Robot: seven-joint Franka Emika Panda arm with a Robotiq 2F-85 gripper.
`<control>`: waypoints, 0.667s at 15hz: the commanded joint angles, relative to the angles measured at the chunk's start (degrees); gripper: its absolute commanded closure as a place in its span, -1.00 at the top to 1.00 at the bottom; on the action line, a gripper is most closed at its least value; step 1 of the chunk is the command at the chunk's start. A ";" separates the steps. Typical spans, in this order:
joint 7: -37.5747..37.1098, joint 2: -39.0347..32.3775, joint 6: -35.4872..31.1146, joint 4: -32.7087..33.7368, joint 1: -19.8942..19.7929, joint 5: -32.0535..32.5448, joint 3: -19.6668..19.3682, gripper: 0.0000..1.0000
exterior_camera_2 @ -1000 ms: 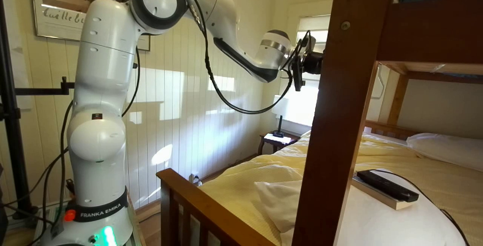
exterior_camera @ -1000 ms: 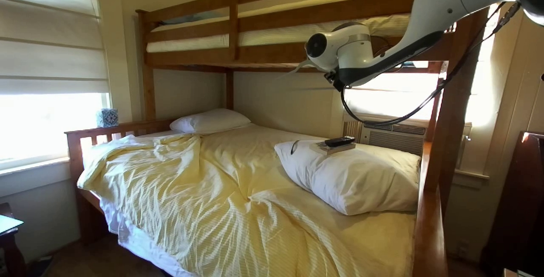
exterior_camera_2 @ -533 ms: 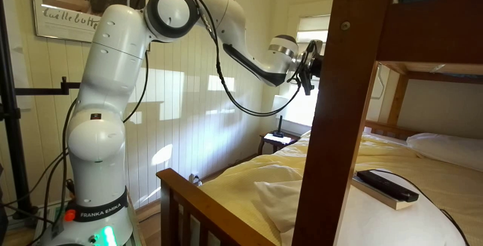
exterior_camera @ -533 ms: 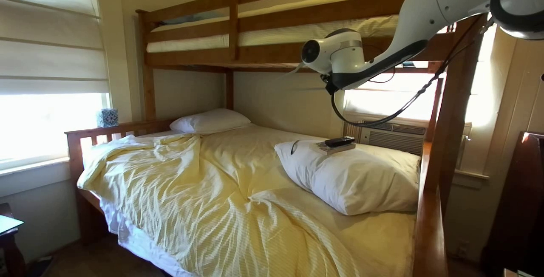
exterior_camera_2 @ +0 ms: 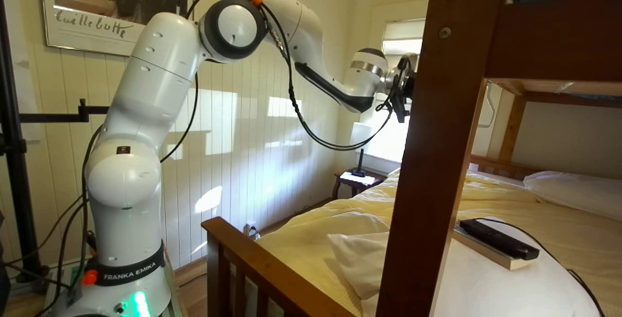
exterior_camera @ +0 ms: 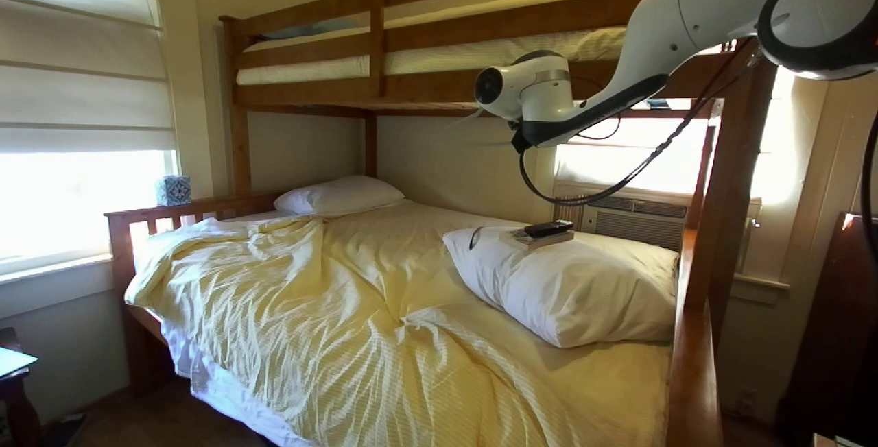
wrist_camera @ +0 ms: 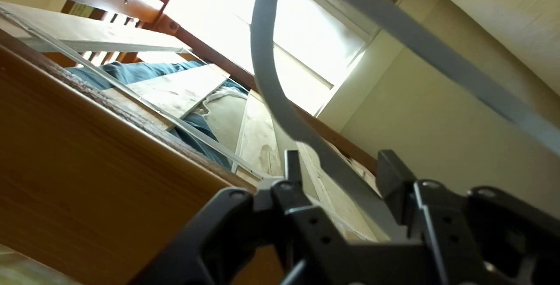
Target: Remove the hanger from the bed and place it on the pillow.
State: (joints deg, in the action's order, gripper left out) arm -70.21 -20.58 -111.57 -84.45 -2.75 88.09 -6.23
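In the wrist view the hanger (wrist_camera: 273,99) looms as a large grey loop, with one strip running down between the fingers of my gripper (wrist_camera: 341,167). The jaws stand part-way apart, leaving a gap between the left finger (wrist_camera: 293,167) and the strip. The strip's lower end passes close to the right finger (wrist_camera: 391,180); contact is unclear. The hanger's pale outline (exterior_camera_2: 493,107) also shows under the upper bunk of the bed (exterior_camera: 425,82). In both exterior views my fingers are hidden. The large white pillow (exterior_camera: 583,296) lies below, on the lower mattress.
A black remote (exterior_camera: 549,229) rests on a book (exterior_camera: 538,241) on the pillow, with a thin dark cord beside them. A thick bed post (exterior_camera_2: 423,161) stands close to my wrist in an exterior view. A smaller white pillow (exterior_camera: 339,197) lies at the far end.
The arm has reached further along the bed and sunk slightly, with the wrist moving left in an exterior view. The hanger's outline, pillow, remote and book stay where they were.
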 commanded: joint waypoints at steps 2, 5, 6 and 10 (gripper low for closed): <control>0.16 -1.12 -0.77 2.21 -0.47 0.17 0.68 -0.78; 0.09 1.07 -3.72 0.10 0.24 2.34 1.14 -1.00; -0.04 1.78 -4.68 -0.31 0.58 2.93 1.38 -1.00; 9.92 4.83 -11.07 -3.26 0.36 -3.44 4.10 -0.98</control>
State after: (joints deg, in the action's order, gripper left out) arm -67.42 -19.43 -118.52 -84.00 -1.81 88.45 -3.97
